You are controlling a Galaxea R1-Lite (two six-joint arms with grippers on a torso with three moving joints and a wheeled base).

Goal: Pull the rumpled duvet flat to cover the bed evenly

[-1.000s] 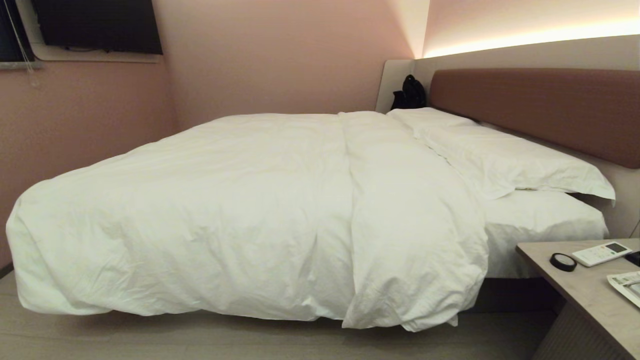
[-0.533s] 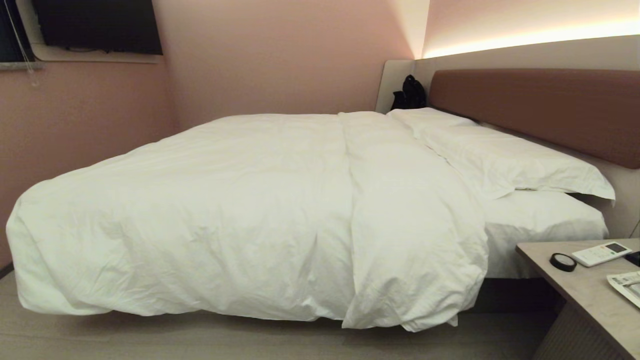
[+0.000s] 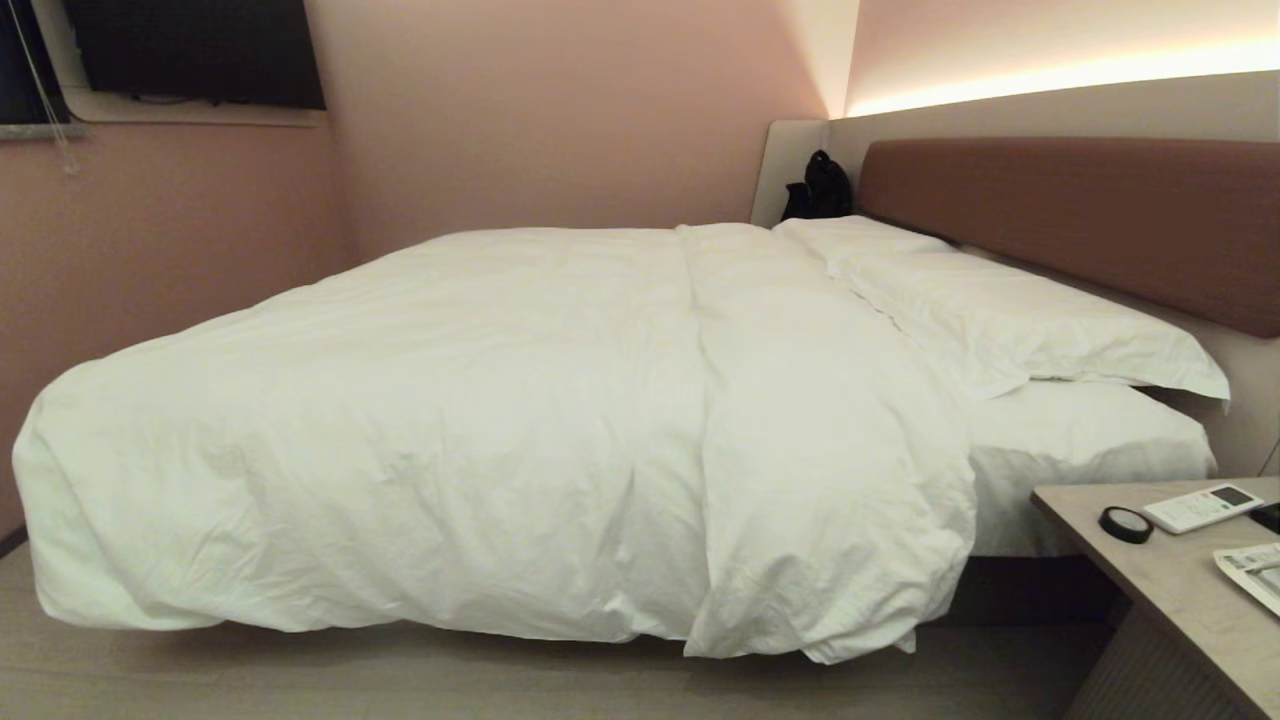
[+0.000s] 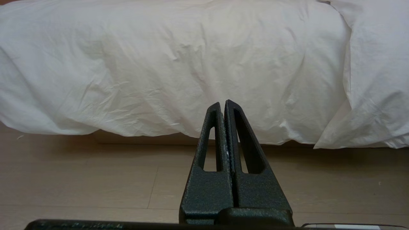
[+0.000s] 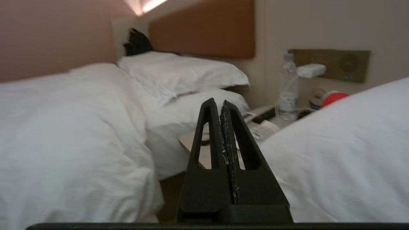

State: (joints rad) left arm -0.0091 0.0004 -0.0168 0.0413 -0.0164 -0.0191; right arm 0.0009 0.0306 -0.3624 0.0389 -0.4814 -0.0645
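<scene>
The white puffy duvet [image 3: 500, 420] lies spread over the bed [image 3: 1090, 450], softly wrinkled, with one long crease across it. Its near edge hangs over the side almost to the floor. Two white pillows [image 3: 1000, 310] lie uncovered against the reddish-brown headboard [image 3: 1080, 220]. Neither arm shows in the head view. My left gripper [image 4: 222, 103] is shut and empty, held low over the floor and facing the hanging side of the duvet [image 4: 159, 64] without touching it. My right gripper [image 5: 217, 101] is also shut and empty, pointing towards the gap beside the duvet [image 5: 64, 127].
A bedside table [image 3: 1160, 580] stands at the near right with a remote [image 3: 1200, 507], a small black disc and a magazine. A water bottle [image 5: 287, 86] stands on it further back. White bedding [image 5: 345, 153] lies to the right. A black bag [image 3: 820, 185] sits in the far corner.
</scene>
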